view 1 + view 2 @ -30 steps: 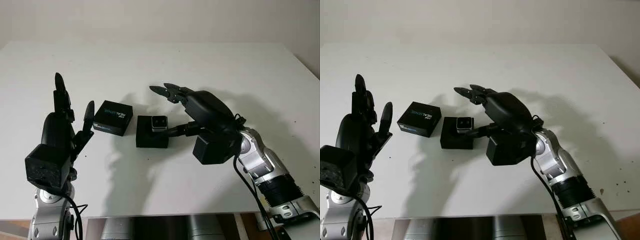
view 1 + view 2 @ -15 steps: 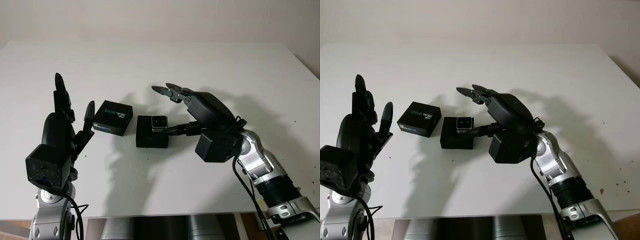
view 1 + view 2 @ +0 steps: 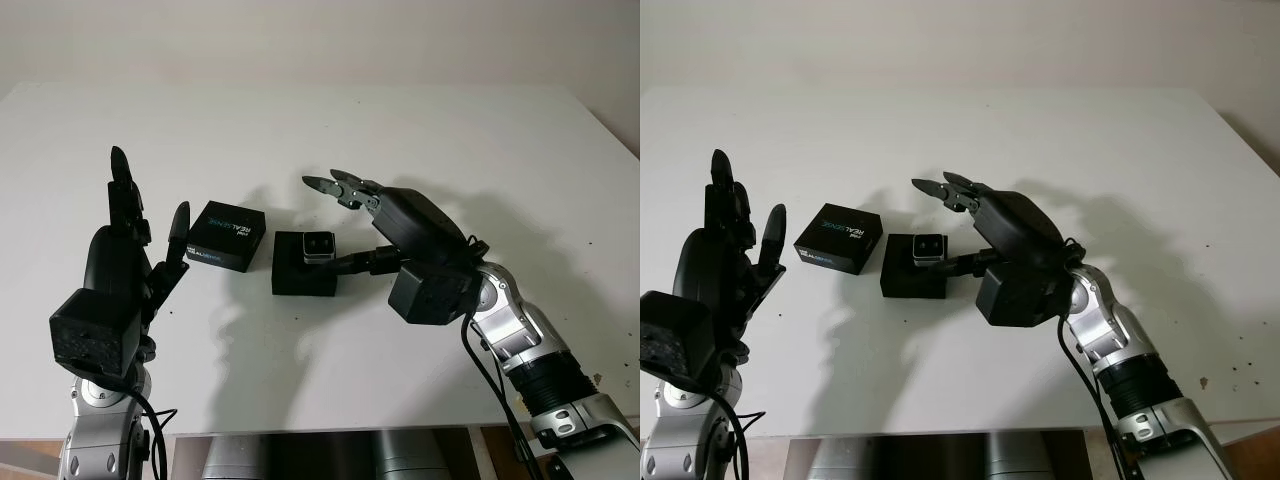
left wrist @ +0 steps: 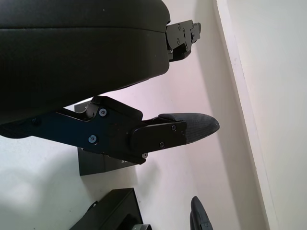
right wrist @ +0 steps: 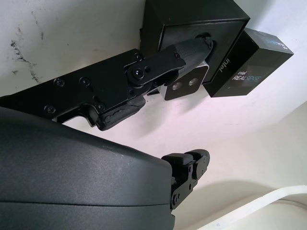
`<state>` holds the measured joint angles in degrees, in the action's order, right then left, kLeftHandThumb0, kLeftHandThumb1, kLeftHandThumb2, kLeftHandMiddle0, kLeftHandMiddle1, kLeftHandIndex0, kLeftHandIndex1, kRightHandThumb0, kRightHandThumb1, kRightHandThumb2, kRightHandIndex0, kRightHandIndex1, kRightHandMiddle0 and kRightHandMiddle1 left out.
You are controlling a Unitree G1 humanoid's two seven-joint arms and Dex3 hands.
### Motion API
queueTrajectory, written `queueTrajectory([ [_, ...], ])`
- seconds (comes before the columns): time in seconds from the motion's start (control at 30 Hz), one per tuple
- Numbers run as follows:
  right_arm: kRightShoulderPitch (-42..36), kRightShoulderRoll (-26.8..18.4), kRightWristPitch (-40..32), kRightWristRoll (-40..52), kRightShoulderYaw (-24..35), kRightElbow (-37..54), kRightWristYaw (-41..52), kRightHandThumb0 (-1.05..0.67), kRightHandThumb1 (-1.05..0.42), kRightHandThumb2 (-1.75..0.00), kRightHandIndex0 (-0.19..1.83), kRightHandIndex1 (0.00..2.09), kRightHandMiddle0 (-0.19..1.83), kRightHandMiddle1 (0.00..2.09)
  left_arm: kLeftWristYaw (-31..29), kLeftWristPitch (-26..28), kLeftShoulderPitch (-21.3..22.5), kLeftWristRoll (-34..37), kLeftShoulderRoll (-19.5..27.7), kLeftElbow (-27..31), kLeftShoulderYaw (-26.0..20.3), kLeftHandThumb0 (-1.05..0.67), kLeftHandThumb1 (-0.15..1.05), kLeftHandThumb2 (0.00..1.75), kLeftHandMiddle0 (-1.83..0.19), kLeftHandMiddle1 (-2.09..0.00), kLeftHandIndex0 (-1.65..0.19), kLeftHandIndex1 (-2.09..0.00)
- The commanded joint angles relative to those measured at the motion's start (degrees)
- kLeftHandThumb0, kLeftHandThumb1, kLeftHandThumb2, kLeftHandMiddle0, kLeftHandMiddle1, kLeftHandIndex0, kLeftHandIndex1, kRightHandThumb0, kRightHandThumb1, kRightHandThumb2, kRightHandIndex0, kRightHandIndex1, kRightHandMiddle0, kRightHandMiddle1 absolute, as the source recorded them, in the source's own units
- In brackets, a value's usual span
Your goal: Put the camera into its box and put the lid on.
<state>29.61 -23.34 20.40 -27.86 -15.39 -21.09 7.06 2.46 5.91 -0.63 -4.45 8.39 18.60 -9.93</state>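
Right hand (image 3: 372, 222) open by camera (image 3: 319, 246), lid (image 3: 226, 235) apparently reading "REALSENSE"

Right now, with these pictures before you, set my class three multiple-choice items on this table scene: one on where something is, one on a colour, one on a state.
1. Where does the lid lie?
A. On the box
B. On the table beside the box, toward the left hand
C. In the right hand

2. What colour is the box?
A. White
B. Red
C. Black

3. What is the state of the camera?
A. Sitting in the open box
B. Shut under the lid
C. Lying on the bare table

Key: 1 B, the lid lies apart between box and left hand. 2 C, the box is black. 3 A, the camera sits uncovered in the box, the right hand next to it.
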Motion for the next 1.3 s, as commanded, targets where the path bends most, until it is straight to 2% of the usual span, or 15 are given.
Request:
queueTrajectory([
  [0.0,-0.2,-0.1,0.2,0.3,0.2,0.4,0.1,-0.70,-0.91,-0.05,0.17,0.04,0.33,0.10,0.0,-0.4,-0.6,0.1,-0.1,1.0,0.1,-0.57,1.05,0.51,0.17,-0.05,0.19,0.00],
  [0.53,0.3,0.6,0.7,-0.7,-0.2,-2.8,-1.9,-0.68,-0.91,-0.05,0.22,0.06,0.49,0.19,-0.2,1.0,-1.2,-0.3,0.2,2.4,0.1,-0.58,1.05,0.50,0.18,-0.05,0.19,0.00],
  [1.13,1.9,2.6,0.6,0.3,0.3,-6.5,-3.0,-0.66,-0.90,-0.05,0.25,0.06,0.52,0.29,-0.7,2.0,0.7,0.0,0.4,2.1,0.1,-0.58,1.05,0.50,0.18,-0.05,0.19,0.00],
  [1.2,2.0,2.8,0.9,0.3,0.3,-6.8,-3.3,-0.67,-0.90,-0.05,0.26,0.06,0.48,0.39,-0.8,2.0,0.8,-0.1,0.5,2.1,0.1,-0.58,1.05,0.50,0.18,-0.05,0.19,0.00],
  [1.27,2.1,3.0,1.6,0.1,0.1,-7.3,-3.9,-0.68,-0.90,-0.05,0.27,0.06,0.35,0.66,-0.9,1.8,0.9,-0.1,0.6,1.9,0.1,-0.58,1.05,0.50,0.18,-0.05,0.19,0.00],
])
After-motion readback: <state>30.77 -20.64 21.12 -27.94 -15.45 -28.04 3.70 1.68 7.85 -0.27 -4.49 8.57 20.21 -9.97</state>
